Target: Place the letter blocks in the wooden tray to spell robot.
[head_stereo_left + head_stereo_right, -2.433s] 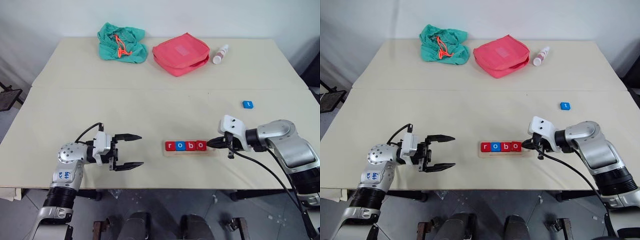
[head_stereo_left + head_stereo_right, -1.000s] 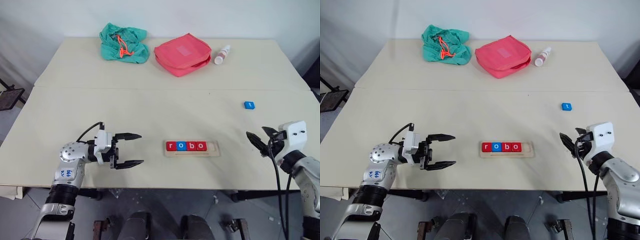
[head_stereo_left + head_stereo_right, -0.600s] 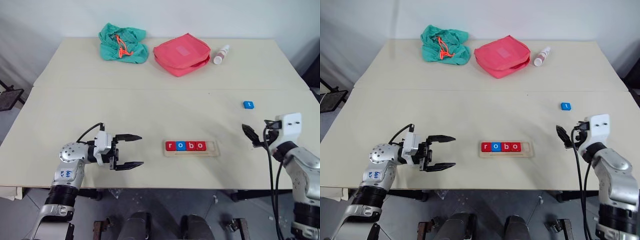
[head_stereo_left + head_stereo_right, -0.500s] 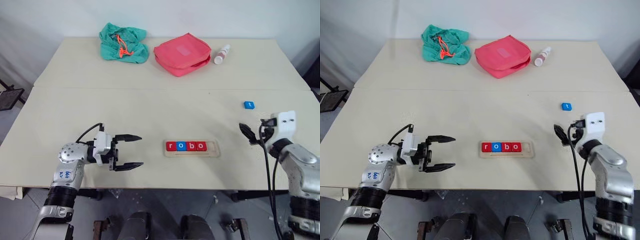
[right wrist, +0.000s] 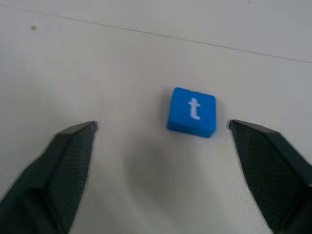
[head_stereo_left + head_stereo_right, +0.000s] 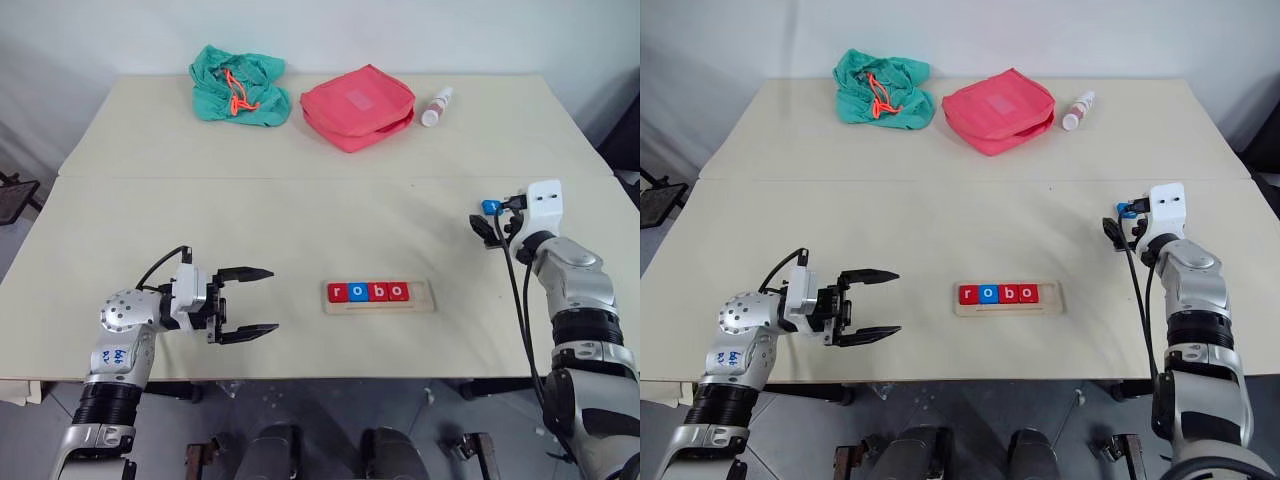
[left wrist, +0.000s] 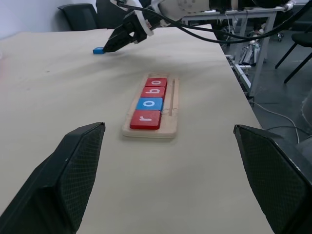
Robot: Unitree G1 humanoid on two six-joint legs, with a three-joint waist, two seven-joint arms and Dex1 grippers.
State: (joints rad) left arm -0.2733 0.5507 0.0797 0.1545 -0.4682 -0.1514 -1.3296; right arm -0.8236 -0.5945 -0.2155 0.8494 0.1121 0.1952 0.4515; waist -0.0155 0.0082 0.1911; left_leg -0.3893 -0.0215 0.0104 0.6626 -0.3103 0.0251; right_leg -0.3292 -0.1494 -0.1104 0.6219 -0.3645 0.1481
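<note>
Blue t block: light, stiff, flat; pinch opposite side edges. Right gripper jaws apart; left gripper jaws apart too.

A wide beige table stands against a plain white wall, grey floor below its near edge, black office chairs beyond its far end.

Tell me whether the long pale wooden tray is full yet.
Not full. The wooden tray holds four blocks; its right end slot is empty, and the blue t block lies on the table.
</note>
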